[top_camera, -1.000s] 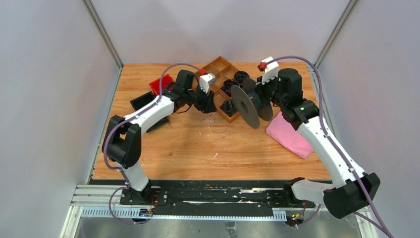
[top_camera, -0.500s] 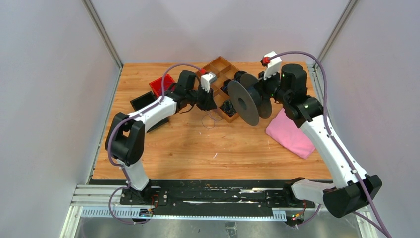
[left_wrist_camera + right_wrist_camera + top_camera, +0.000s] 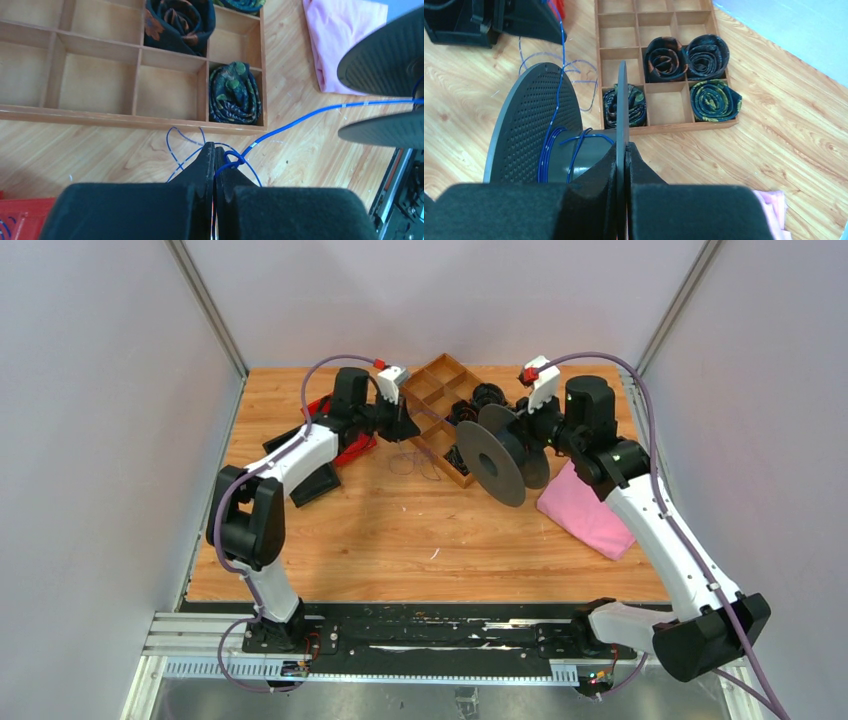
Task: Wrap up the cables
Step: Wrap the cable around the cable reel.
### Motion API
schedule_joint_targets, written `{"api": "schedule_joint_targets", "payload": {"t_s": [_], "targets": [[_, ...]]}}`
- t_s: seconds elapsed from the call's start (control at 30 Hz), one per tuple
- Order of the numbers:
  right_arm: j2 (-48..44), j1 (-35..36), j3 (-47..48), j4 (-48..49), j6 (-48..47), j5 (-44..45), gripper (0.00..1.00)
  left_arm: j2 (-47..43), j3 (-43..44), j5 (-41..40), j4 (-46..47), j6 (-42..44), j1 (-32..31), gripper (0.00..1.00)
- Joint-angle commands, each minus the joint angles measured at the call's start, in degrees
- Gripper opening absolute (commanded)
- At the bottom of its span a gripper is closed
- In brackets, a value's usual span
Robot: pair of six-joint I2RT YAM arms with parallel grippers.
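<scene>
a wooden table (image 3: 400, 540) with warm orange-toned grain fills the middle of the enclosure, its boards running left to right. plain light grey panels close it in: a left wall (image 3: 90, 440), a back wall (image 3: 440, 290) and a right wall (image 3: 770, 440), all bare. a left post (image 3: 207, 305) and a right post (image 3: 680, 300), both metal, slant up from the rear corners. along the near edge a black base plate (image 3: 450, 625) lies over silver aluminium rails (image 3: 190, 645). the light is soft and even, with faint shadows.
</scene>
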Motion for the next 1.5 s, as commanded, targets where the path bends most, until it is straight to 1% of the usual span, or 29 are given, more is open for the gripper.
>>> {"api": "schedule_joint_targets", "payload": {"t_s": [0.0, 0.1, 0.2, 0.4, 0.53, 0.73, 1.03, 1.33, 1.47], "targets": [[-2.4, -0.8, -0.2, 0.8, -2.2, -5.0, 0.01, -1.1, 3.5, 0.8, 0.9, -1.7, 1.0, 0.00], [-2.7, -0.9, 1.0, 0.2, -1.1, -5.3, 0.00, -0.1, 4.2, 0.2, -1.3, -0.9, 1.0, 0.00], [-2.1, -1.6, 3.6, -0.5, 1.3, -5.4, 0.00, 0.5, 3.2, 0.1, -2.2, -0.2, 1.0, 0.00], [0.2, -2.9, 10.4, -2.1, 8.3, -6.0, 0.01, 1.8, -0.5, 0.6, -1.2, -0.1, 1.0, 0.00], [1.5, -3.1, 14.0, -2.8, 12.2, -3.5, 0.01, 1.7, -2.1, 0.9, -0.2, 0.5, 0.4, 0.00], [4.2, -3.2, 18.5, -4.5, 15.7, 1.8, 0.01, 0.0, -5.1, -0.8, 1.1, 3.8, -3.0, 0.00], [7.9, -3.5, 22.3, -5.3, 21.3, 4.1, 0.00, -1.0, -8.4, -2.6, 3.0, 7.0, -7.9, 0.00], [9.9, -3.8, 24.4, -6.8, 22.4, 10.3, 0.00, -3.2, -11.9, -2.9, 6.3, 8.4, -12.1, 0.03], [10.4, -4.1, 24.7, -7.0, 22.3, 11.4, 0.00, -4.0, -13.2, -1.8, 8.3, 8.3, -13.3, 0.06]]}}
